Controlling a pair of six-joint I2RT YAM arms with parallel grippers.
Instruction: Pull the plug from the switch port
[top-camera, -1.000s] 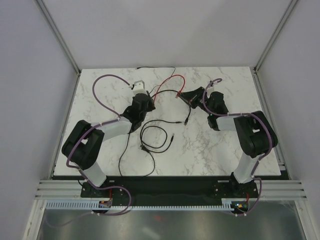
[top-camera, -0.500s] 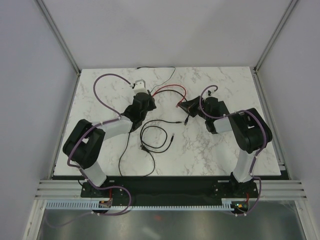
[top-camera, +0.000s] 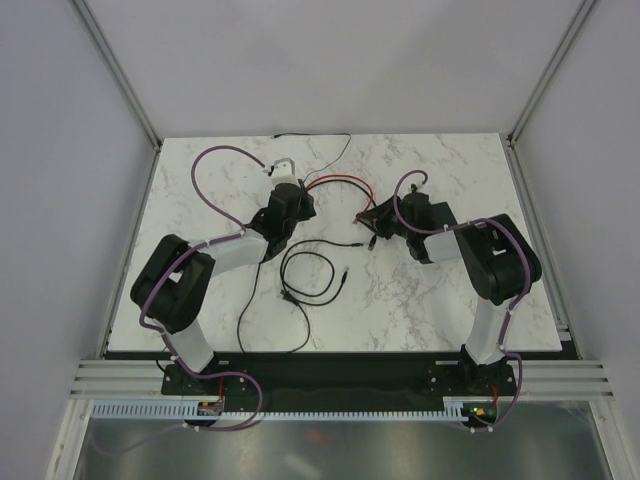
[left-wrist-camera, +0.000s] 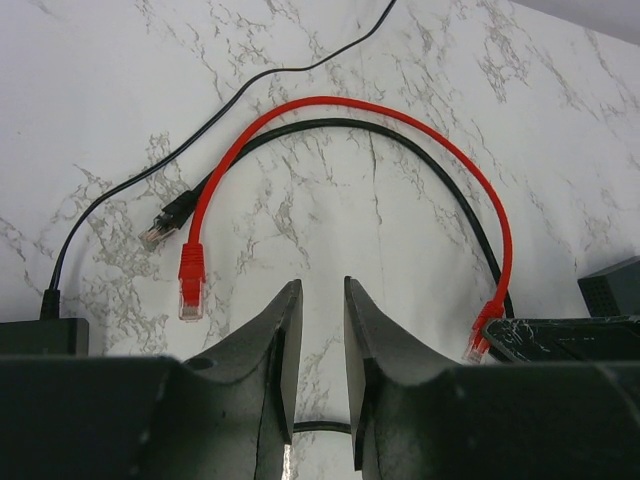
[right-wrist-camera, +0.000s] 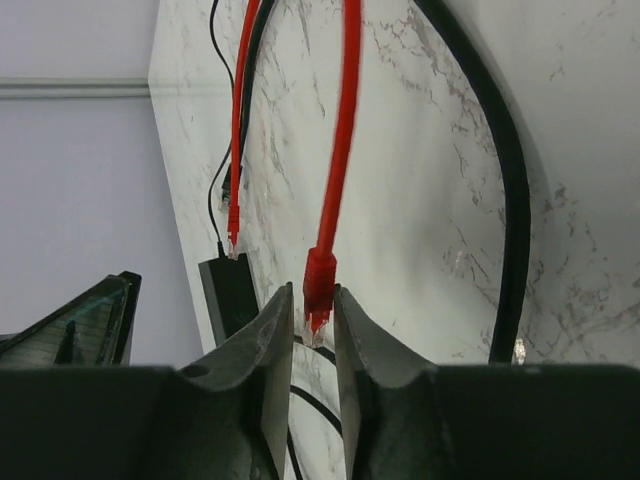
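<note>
The plug (right-wrist-camera: 319, 280) sits well clear of the switch (right-wrist-camera: 228, 292), between the fingers of the right gripper (right-wrist-camera: 313, 295) — you cannot tell whether they pinch it or merely flank it, so it may slip and whip its red cable (right-wrist-camera: 342, 140) toward the switch. The left gripper (left-wrist-camera: 321, 288), just beside the switch, is slightly spread and empty — any snag could drag the switch.

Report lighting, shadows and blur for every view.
Top external: even, soft light, faint shadows on the table, sharp. Left wrist: red cable crisp, thin shadow beneath; the near fingers dark. Right wrist: red plug sharp, its cable slightly smeared higher up; black cable casts a soft shadow.
</note>
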